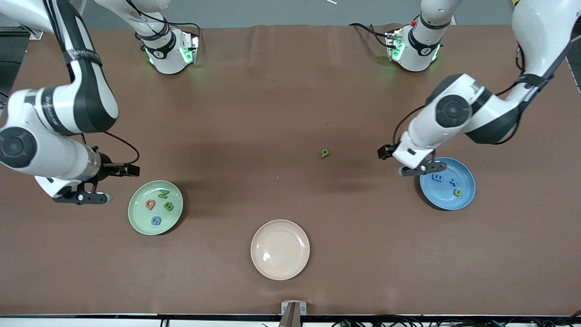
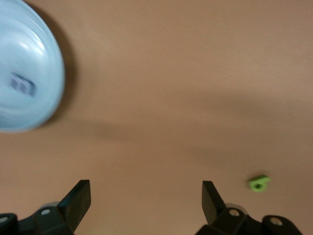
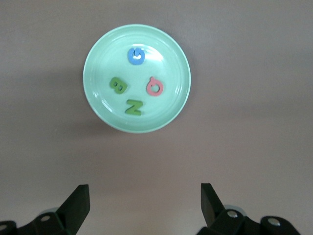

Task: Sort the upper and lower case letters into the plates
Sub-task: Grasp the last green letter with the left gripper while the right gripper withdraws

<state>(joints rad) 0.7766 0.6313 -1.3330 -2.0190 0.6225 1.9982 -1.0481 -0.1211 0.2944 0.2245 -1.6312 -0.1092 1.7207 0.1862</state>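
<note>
Seven of the eight letters are already sorted. The green plate [image 1: 136, 218], toward the right arm's end of the surface, holds the green N [image 1: 163, 194], green B [image 1: 169, 206], blue G [image 1: 155, 221] and pink Q [image 1: 150, 205]. The blue plate [image 1: 467, 200], toward the left arm's end, holds the blue E-shaped letter [image 1: 438, 177], the blue x [image 1: 453, 182] and a small green letter [image 1: 458, 192]. One loose green letter [image 1: 325, 153] lies alone on the bare surface [image 1: 254, 136], between the plates and farther from the front camera than either.

The left end effector [image 1: 416, 170] is moving beside the blue plate, fingers spread wide and empty. The right end effector [image 1: 81, 198] is moving beside the green plate, also wide open and empty.

Recommended procedure: move the left end effector over the loose letter, centre it between the fingers, descend until the tips almost touch the surface, and close gently. The piece is thin and light, so an off-centre closure could push it aside. Release low over the blue plate.

Limitations: the loose letter reads as either b or q. The left wrist view is blurred, and the blue plate is cut off at its edge. The beige plate [image 1: 280, 249] stands empty.
</note>
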